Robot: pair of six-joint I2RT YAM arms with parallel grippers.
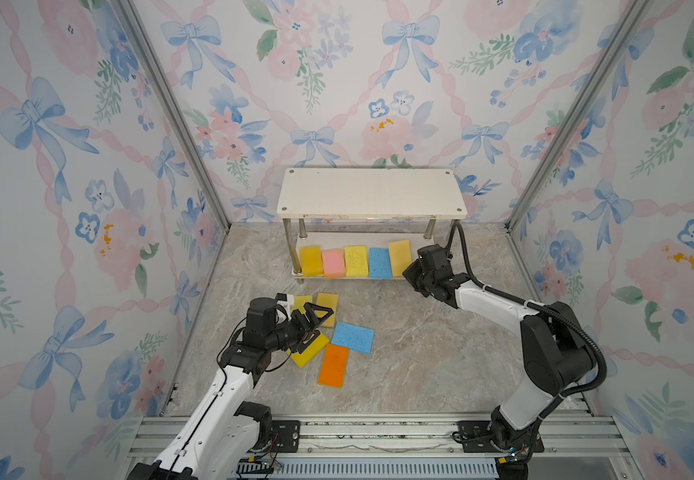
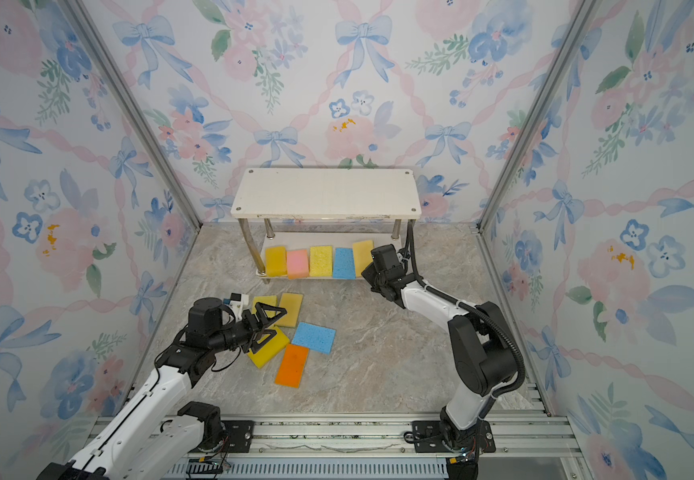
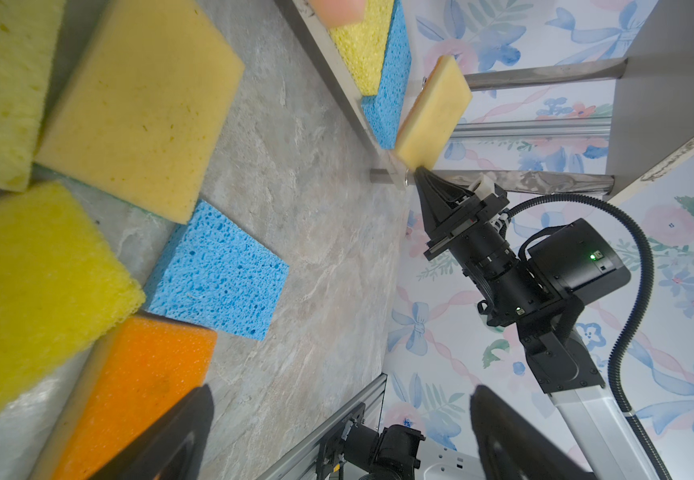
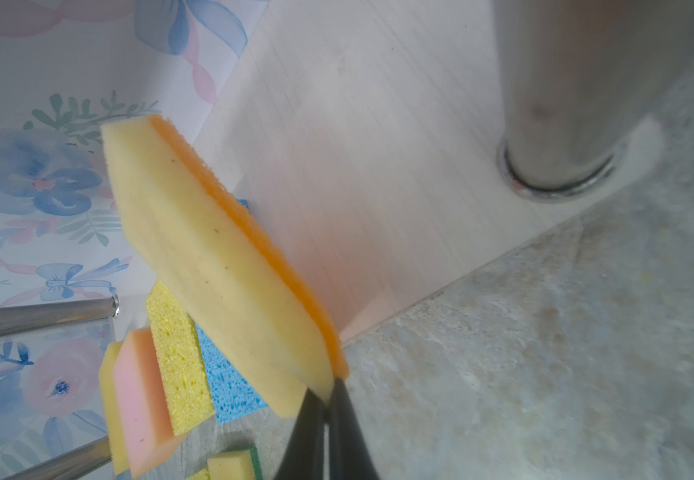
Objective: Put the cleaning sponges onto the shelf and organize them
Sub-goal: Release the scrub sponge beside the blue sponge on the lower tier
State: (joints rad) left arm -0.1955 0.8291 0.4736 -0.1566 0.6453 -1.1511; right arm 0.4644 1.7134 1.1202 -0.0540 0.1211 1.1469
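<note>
Four sponges [image 1: 356, 261] stand on the shelf [image 1: 372, 193], lower board. My right gripper [image 4: 328, 395] is clamped on a fifth, the tan sponge [image 1: 399, 257], tilted at the row's right end. Five more lie on the floor [image 1: 420, 353] under my left gripper [image 1: 323, 322], its jaws wide apart. I judge it about halfway.

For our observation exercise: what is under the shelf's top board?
On the lower board, four sponges side by side: yellow-orange, pink, yellow, blue. The right gripper holds a tan sponge tilted at the row's end. The top board hides the lower board's back part.
</note>
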